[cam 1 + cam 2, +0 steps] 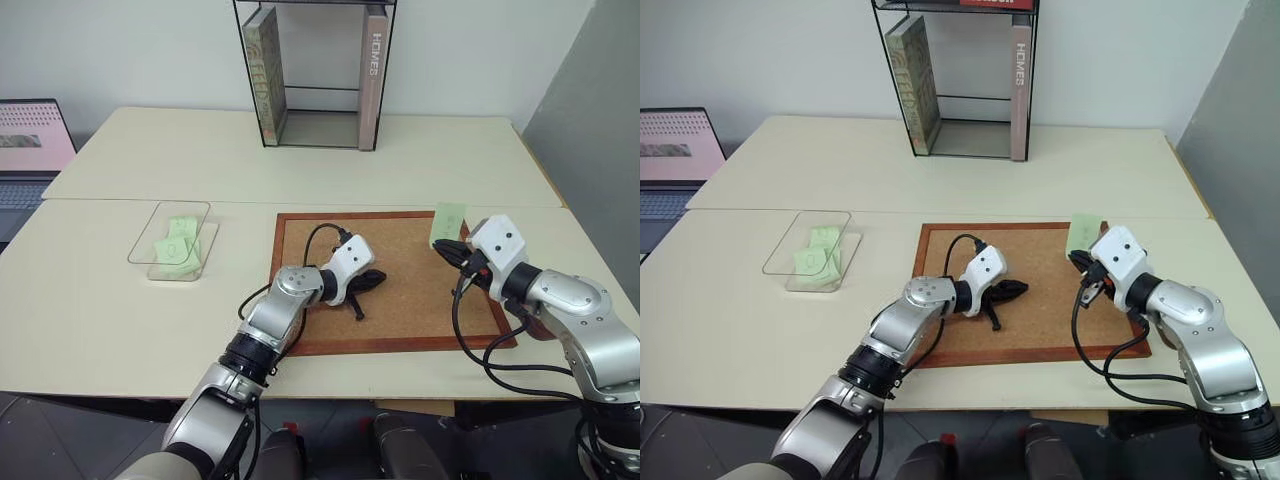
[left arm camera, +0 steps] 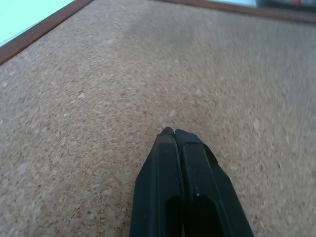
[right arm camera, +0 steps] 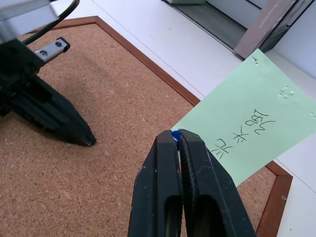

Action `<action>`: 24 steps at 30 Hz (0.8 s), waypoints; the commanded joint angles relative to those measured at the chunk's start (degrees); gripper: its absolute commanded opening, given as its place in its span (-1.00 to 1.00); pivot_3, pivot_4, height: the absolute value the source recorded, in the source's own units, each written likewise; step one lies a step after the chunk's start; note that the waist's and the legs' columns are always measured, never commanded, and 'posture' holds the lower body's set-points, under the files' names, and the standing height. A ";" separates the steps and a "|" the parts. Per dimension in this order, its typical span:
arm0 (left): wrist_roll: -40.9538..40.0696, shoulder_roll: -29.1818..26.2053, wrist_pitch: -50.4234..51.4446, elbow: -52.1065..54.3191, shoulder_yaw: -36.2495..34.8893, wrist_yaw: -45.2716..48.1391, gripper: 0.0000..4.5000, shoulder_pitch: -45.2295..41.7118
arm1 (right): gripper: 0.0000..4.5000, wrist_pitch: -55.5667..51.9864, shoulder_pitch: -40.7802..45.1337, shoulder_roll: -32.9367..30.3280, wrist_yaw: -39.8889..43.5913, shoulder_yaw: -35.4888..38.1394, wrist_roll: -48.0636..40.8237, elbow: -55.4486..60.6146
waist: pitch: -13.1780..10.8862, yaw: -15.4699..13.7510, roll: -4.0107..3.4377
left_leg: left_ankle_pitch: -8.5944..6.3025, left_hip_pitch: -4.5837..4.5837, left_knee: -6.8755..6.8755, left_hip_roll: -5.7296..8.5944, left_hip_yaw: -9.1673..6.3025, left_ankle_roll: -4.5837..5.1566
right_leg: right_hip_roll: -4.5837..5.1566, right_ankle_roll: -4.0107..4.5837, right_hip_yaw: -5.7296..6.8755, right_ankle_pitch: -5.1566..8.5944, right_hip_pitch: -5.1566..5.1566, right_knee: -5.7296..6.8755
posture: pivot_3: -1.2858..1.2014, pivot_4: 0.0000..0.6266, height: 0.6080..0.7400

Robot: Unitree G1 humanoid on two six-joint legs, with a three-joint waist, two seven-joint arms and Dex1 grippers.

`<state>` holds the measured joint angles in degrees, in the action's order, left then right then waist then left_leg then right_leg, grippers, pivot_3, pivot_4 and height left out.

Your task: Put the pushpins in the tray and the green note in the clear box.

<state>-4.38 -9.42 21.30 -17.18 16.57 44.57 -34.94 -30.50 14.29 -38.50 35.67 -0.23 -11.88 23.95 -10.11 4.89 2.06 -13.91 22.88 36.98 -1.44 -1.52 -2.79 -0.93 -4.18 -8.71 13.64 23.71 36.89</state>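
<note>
Left gripper (image 1: pixel 372 281): fingers pressed together, tips down on the cork board (image 1: pixel 420 300).
Right gripper (image 1: pixel 442 246): raised above the board's right edge, 2 fingers pinched.

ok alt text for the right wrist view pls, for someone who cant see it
The right hand, shut, pinches a corner of the green note, holding it above the cork board; something small and blue shows at the fingertips. The left hand rests its closed black tips on the cork nearby.

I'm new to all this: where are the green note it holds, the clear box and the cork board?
green note (image 3: pixel 256 106): right wrist view, middle of the paper.
clear box (image 1: pixel 160 232): left eye view, bare floor.
cork board (image 1: pixel 400 345): left eye view, near frame edge.
</note>
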 commanded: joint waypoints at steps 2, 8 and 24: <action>-6.26 2.28 5.56 3.97 -5.65 -0.63 -0.64 -2.85 | -1.00 1.35 1.45 -0.82 0.51 -0.32 1.18 2.33 | -0.01 -0.05 0.00 | 0.00 0.10 -0.02 0.00 0.00 0.00 | 0.00 -0.19 0.00 -0.11 0.10 0.00 | 0.03 -0.52 1.00; -14.36 3.04 13.98 7.80 -10.18 1.56 -0.15 -4.36 | -1.00 4.58 1.11 -1.10 0.46 -2.49 4.69 1.72 | -0.02 -0.09 0.01 | -0.01 0.12 -0.05 0.00 -0.01 -0.01 | 0.00 -0.20 0.02 -0.11 0.14 0.00 | 0.03 -0.52 1.00; -20.87 5.31 16.43 8.54 -12.05 0.23 0.87 -5.91 | -1.00 9.36 0.84 -1.65 2.72 -7.28 10.71 3.75 | -0.02 -0.16 0.01 | -0.01 0.10 -0.02 0.01 0.00 -0.01 | 0.00 -0.21 0.01 -0.11 0.12 0.01 | 0.03 -0.52 1.00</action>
<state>-24.24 -5.37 39.16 -8.87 5.47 46.22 -38.89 -21.82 14.26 -39.65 37.59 -7.37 -1.67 24.33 -10.13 4.72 2.07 -13.92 22.98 36.97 -1.43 -1.53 -2.81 -0.93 -4.39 -8.70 13.52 23.82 36.89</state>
